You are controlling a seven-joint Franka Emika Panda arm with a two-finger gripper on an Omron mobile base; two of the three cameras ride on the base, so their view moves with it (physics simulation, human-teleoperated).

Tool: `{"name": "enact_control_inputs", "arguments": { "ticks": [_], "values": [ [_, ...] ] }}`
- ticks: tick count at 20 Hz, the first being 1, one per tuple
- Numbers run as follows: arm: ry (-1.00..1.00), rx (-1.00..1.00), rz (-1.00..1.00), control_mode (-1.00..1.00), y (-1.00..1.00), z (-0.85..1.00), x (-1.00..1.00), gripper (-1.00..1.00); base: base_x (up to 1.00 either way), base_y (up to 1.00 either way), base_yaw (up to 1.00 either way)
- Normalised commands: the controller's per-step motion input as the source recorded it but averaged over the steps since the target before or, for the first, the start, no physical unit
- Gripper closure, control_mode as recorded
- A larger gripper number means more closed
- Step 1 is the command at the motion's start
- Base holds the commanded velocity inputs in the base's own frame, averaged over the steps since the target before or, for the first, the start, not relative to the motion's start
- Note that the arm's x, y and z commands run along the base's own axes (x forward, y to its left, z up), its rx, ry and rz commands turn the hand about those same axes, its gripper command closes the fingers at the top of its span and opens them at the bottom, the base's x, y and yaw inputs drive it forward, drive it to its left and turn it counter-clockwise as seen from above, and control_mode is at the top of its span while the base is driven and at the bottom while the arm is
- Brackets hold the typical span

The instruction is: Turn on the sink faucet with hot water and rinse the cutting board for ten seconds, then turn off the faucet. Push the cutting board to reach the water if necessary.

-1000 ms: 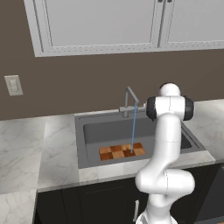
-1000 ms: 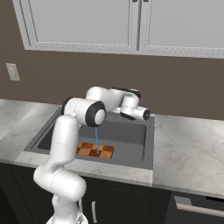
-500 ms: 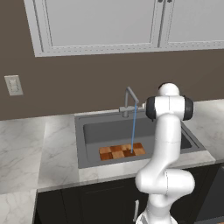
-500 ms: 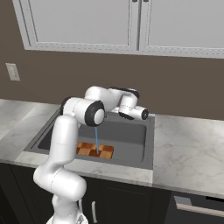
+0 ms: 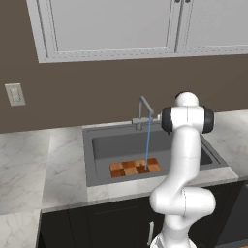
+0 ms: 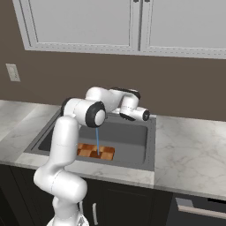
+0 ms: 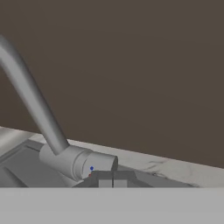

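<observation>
Water (image 5: 147,143) runs from the faucet (image 5: 142,112) at the sink's (image 5: 92,162) back rim onto the cutting board (image 5: 134,168) near the front wall. The gripper (image 7: 113,181), clenched and empty, sits just beside the faucet's lever (image 7: 95,164), which lies directly ahead.

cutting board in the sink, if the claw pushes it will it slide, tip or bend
The cutting board lies flat on the sink floor, so it will probably slide, not tip. Water hits it, so likely slippery. It looks like rigid wood, unlikely to bend.
</observation>
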Motion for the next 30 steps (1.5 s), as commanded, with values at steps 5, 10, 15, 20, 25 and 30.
{"name": "enact_control_inputs", "arguments": {
  "ticks": [5, 10, 15, 20, 25, 30],
  "values": [
    [0.0, 0.0, 0.0, -1.0, 0.0, -0.03, 0.0, 1.0, 0.0, 0.0, 0.0],
    [0.0, 0.0, 0.0, -1.0, 0.09, 0.0, 0.0, 1.0, 0.0, 0.0, 0.0],
    [0.0, 0.0, 0.0, -1.0, 0.15, 0.0, 0.0, 1.0, 0.0, 0.0, 0.0],
    [0.0, 0.0, 0.0, -1.0, 0.16, 0.0, 0.0, 1.0, 0.0, 0.0, 0.0],
    [0.0, -0.02, 0.0, -1.0, 0.27, -0.03, 0.0, 1.0, 0.0, 0.0, 0.0],
    [0.01, -0.03, 0.0, -1.0, 0.36, -0.07, 0.0, 1.0, 0.0, 0.0, 0.0]
  ]
}}
